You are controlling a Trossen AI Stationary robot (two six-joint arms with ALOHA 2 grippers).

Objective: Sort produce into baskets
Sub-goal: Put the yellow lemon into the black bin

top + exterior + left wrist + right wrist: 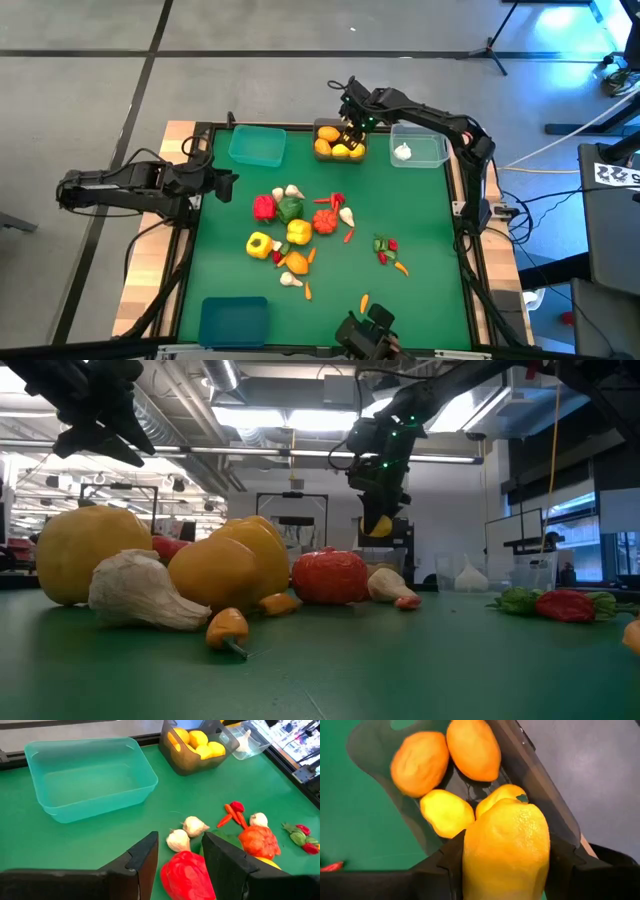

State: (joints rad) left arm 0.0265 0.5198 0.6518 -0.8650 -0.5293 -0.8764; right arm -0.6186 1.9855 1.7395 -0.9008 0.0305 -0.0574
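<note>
Right gripper (506, 865): fingers clamping a lemon (506, 851), hovering over the grey bin (339, 139) — far edge of the tabletop (420, 230).
Grey bin: holding oranges (419, 763) and lemons.
Left gripper (179, 862): fingers partly open, waiting near the teal bin (90, 777).
Remaining produce: lying mid-tabletop — peppers (264, 207), garlic (194, 825), chillies.
</note>
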